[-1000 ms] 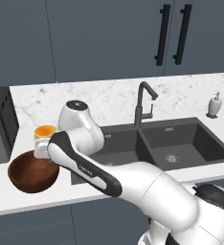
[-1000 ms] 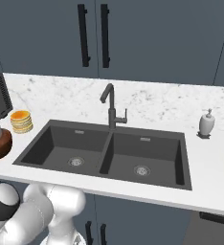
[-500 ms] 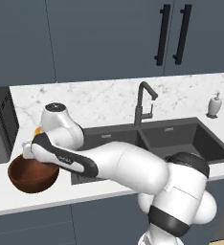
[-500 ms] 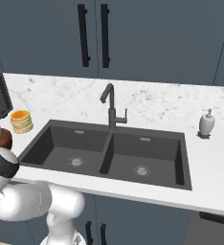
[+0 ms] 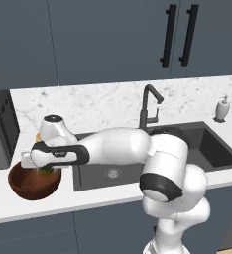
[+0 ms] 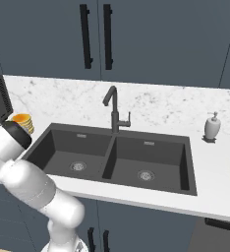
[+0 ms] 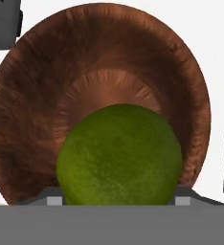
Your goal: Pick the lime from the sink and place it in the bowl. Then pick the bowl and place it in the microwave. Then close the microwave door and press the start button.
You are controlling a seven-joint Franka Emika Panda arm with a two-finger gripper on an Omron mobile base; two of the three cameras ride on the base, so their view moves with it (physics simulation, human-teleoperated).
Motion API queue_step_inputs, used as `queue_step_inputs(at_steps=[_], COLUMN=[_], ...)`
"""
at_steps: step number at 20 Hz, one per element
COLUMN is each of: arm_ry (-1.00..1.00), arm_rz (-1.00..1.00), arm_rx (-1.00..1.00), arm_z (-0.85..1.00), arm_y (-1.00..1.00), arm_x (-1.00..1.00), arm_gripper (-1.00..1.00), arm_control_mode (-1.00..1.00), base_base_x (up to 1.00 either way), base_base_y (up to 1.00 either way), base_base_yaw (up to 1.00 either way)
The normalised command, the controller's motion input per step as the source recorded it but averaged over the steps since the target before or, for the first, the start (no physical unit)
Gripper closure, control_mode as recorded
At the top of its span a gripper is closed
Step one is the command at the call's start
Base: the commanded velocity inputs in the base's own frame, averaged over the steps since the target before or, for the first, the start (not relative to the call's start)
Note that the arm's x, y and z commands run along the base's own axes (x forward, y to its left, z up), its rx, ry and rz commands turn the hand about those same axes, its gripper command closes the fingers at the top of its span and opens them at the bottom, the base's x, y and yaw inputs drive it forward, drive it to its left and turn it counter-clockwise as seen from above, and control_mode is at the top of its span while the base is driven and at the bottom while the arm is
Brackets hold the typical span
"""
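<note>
The white arm is reaching from the base toward the left end of the marble counter (image 5: 113,106), with the gripper (image 5: 42,168) hanging directly over the bowl (image 5: 33,184). The bowl, dark brown and thick-walled, is sitting on the counter just left of the sink (image 6: 112,157), near the front edge. In the hand view the lime (image 7: 119,154) is lying between the two fingertips (image 7: 54,197), which are showing at either side of the fruit's lower edge; the claw is pinching the lime, its jaws standing as wide as the fruit. The lime is hanging above the bowl's (image 7: 32,95) brown interior, roughly over its centre; whether it is touching the bowl floor cannot be told. In the left base view a patch of green lime (image 5: 44,170) is peeking out beneath the hand at the bowl's rim. A stack of orange-yellow discs (image 6: 22,121) is resting on the counter just beyond the bowl. The curved faucet (image 6: 114,110) is rising behind the divider of the two basins, and a soap dispenser (image 6: 212,127) is standing on the counter to the far right. The corner of the microwave (image 5: 0,131) is showing at the left edge.
</note>
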Motion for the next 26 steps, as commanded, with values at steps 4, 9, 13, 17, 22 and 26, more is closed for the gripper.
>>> queue_step_inputs(at_steps=[4,9,13,17,22,26], arm_ry=[0.11,0.08,0.05,0.03,0.00,-0.01], arm_rz=[0.00,-0.04,-0.06,-0.03,0.00,0.00], arm_rx=[0.00,-0.05,-0.05,-0.03,-0.03,0.00], arm_z=[-0.31,-0.03,-0.07,-0.19,-0.28,-0.05], arm_y=[0.45,0.42,0.16,0.02,0.00,0.00], arm_x=[0.38,0.14,0.16,0.19,0.04,0.00], arm_gripper=[1.00,1.00,1.00,1.00,-1.00,-1.00], arm_control_mode=[-1.00,-1.00,-1.00,-1.00,-1.00,-1.00], base_base_x=[0.00,0.00,0.00,0.00,0.00,0.00], base_base_y=[0.00,0.00,0.00,0.00,0.00,0.00], base_base_yaw=[0.00,0.00,0.00,0.00,0.00,0.00])
